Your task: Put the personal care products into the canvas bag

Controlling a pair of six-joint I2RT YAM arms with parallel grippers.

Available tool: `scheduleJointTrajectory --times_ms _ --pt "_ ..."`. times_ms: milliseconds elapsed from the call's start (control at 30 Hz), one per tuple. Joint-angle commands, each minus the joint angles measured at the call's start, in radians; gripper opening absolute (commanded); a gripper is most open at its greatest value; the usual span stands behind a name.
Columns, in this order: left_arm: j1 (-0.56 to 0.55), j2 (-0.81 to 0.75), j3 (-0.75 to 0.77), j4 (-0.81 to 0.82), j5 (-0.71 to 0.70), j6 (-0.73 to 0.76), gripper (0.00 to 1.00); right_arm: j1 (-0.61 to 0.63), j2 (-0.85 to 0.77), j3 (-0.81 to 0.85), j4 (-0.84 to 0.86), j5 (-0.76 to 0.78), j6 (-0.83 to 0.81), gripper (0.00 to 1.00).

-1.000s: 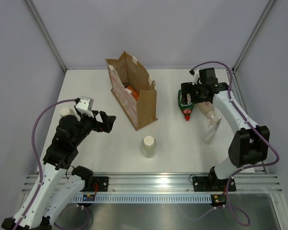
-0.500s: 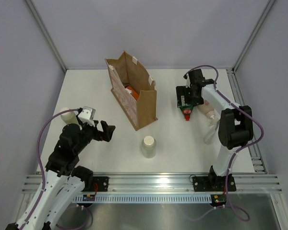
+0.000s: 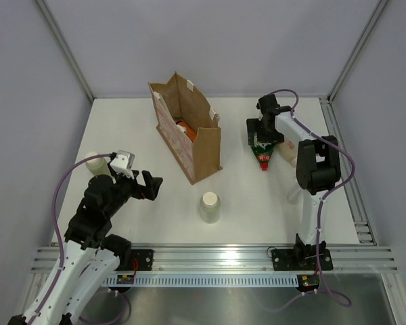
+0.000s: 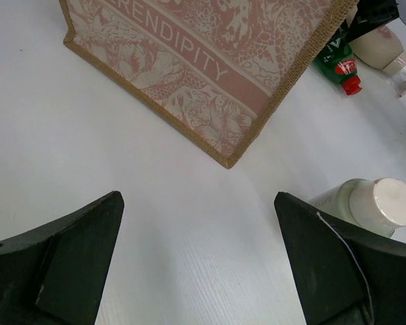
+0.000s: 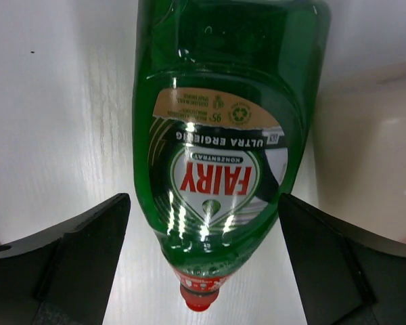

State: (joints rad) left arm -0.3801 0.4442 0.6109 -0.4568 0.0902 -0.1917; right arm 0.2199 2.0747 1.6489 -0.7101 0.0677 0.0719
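Top external view gives you the count. One orange bottle (image 3: 183,128) lies inside the bag (image 3: 206,152), which stands upright with its mouth open. So I judge the task as only begun: one product is in and the others you can see are outside.

Just to the right of the bag, the green bottle (image 3: 262,152) lies flat on the table (image 3: 257,210), red cap pointing to the near edge. The right gripper (image 5: 204,271) is directly over it with jaws wide, one finger on each side of the bottle body and neither pressing it. Nothing is held there yet. The peach bottle (image 5: 365,149) lies close beside the green one, on the side away from the bag.

In front of the bag, a little to the right of its near corner, the cream bottle (image 3: 210,207) stands alone. Well to the left of the bag another pale bottle (image 3: 93,162) sits, partly behind the left arm. The thin clear one I cannot find with certainty.

The left gripper (image 4: 199,264) hangs in front of the bag and to its left, jaws wide and empty, looking at the patterned side.

What is left for you, as I judge it: close on the green bottle and carry it over the bag mouth, then do the same for the peach, cream and pale bottles.
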Motion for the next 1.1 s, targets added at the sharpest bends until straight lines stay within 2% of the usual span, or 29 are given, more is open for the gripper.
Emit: scheduleJointTrajectory --times_ms 0,200,500,633,733,867,1067 --pt "0.001 -0.004 -0.007 0.035 0.006 -0.003 0.99 0.01 0.067 0.074 -0.057 0.0 -0.011 0.99" --pt "0.001 -0.007 -0.005 0.035 0.005 -0.003 0.99 0.013 0.117 0.115 -0.112 -0.029 -0.044 0.95" --pt "0.001 -0.009 -0.005 0.035 0.009 -0.003 0.99 0.058 0.186 0.187 -0.232 0.046 -0.198 0.91" --pt "0.001 -0.01 -0.007 0.04 0.014 -0.003 0.99 0.099 0.196 0.178 -0.247 0.139 -0.285 0.86" --pt "0.001 -0.01 -0.005 0.04 0.019 -0.003 0.99 0.119 0.191 0.163 -0.253 0.127 -0.325 0.79" --pt "0.001 -0.012 -0.007 0.041 0.022 -0.002 0.99 0.119 0.165 0.147 -0.276 0.026 -0.383 0.7" --pt "0.001 -0.021 -0.008 0.047 0.043 0.001 0.99 0.072 0.093 0.153 -0.351 -0.305 -0.414 0.49"
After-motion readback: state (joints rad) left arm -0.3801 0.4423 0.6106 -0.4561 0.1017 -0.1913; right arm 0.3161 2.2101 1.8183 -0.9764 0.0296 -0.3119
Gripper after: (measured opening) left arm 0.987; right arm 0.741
